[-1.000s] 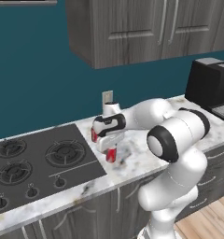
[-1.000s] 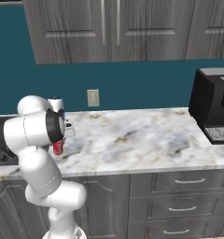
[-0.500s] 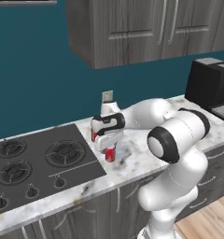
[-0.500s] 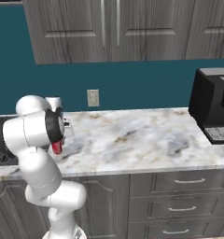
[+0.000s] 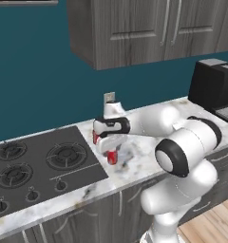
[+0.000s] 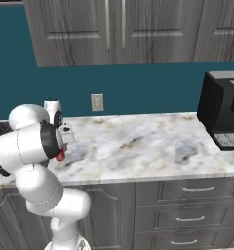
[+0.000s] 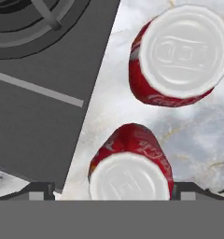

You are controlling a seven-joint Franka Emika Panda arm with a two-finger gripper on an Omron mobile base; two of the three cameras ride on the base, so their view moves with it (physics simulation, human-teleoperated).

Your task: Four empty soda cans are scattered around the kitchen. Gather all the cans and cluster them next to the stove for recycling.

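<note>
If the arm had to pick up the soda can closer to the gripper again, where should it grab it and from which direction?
Grip the near soda can around its round red wall, below the silver top, coming straight down from above. It stands upright, and the stove edge and the second can stand apart from it, so fingers likely fit on both sides.

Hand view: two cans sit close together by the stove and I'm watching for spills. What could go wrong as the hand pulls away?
The open hand straddles the near can; a sideways exit may tip it. The far can stands close, so a toppling can might strike it. Either could roll onto the stove.
</note>
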